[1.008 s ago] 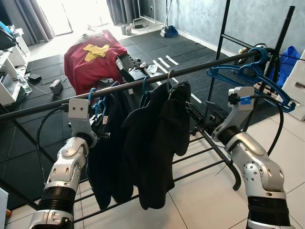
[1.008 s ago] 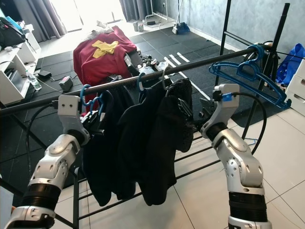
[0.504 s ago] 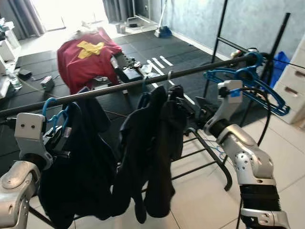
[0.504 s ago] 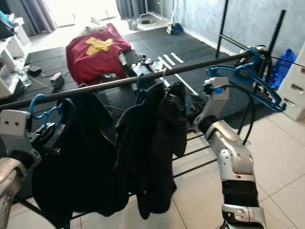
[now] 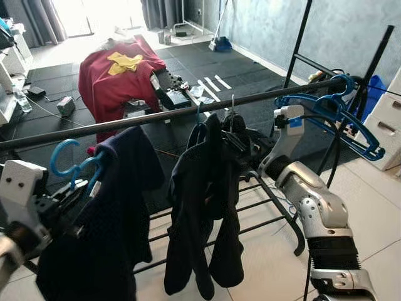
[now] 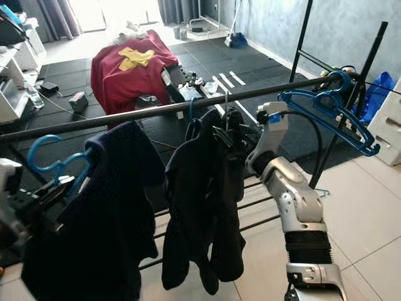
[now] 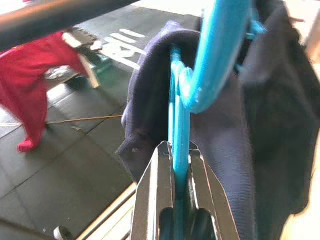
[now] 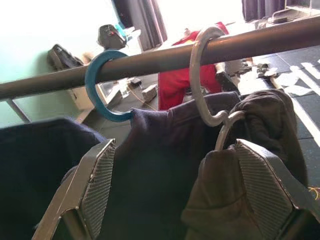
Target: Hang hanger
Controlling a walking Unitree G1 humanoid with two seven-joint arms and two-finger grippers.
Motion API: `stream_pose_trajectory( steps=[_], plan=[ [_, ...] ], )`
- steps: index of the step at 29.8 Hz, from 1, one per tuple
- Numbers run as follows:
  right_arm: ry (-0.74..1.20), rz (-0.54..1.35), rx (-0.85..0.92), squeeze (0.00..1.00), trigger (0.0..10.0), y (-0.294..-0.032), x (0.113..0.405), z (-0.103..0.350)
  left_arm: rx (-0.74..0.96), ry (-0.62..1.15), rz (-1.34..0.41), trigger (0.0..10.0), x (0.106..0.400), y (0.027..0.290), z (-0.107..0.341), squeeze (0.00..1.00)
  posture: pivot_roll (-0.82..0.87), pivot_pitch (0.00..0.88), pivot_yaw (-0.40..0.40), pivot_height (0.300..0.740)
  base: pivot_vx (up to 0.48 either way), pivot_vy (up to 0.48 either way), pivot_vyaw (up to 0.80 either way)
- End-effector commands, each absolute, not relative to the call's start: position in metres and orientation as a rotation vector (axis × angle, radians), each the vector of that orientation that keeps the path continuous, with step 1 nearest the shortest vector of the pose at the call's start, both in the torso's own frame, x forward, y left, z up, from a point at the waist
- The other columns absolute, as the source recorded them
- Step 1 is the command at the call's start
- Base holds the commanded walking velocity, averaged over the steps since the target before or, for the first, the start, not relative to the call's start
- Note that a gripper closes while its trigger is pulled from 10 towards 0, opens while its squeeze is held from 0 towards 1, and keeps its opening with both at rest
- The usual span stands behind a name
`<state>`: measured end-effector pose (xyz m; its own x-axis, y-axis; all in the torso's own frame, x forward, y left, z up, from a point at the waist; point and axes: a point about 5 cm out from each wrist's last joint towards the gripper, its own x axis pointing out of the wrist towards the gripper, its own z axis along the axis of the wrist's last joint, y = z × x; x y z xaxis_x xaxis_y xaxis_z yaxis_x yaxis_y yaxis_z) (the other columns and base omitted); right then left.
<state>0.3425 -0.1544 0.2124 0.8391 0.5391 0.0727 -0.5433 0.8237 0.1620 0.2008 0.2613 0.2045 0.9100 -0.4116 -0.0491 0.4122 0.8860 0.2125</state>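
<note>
Now the left gripper [image 7: 175,200] is clamped on the blue hanger [image 5: 72,166] carrying a dark garment [image 5: 109,219], just below the rail [image 5: 156,116]. Right gripper [image 8: 170,185] is spread apart beside the hung clothes [image 5: 207,188]; a grey hanger hook lies between

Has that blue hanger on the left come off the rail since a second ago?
Yes. The blue hanger, held in the left gripper, now sits below the rail, unhooked.

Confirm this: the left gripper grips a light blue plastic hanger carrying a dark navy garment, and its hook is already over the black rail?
Not quite. The left gripper does grip the light blue plastic hanger with the dark navy garment, but its hook hangs free below the black rail, as the left eye view shows.
</note>
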Motion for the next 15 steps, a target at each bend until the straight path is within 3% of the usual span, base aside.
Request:
stream_pose_trajectory(
  steps=[1,4,11,15],
  plan=[
    [0.007,0.654,0.157,0.00,10.0,-0.145,0.339,0.209,0.244,0.001,-0.487,10.0,0.197,0.259,0.211,0.00,-0.07,0.036,0.015,0.740,0.000,0.000,0.00],
    [0.074,0.928,0.038,0.00,10.0,-0.142,0.318,0.204,0.318,0.114,-0.640,10.0,0.174,0.266,0.219,0.00,-0.07,0.035,0.001,0.740,0.000,0.000,0.00],
    [0.067,0.997,0.067,0.00,10.0,-0.156,0.312,0.216,0.385,0.202,-0.679,10.0,0.155,0.288,0.233,0.00,-0.07,0.029,-0.004,0.740,0.000,0.000,0.00],
    [0.084,1.179,0.066,0.00,10.0,-0.159,0.296,0.221,0.383,0.096,-0.740,10.0,0.147,0.296,0.264,0.00,-0.07,0.009,-0.006,0.740,0.000,0.000,0.00]
  ],
)
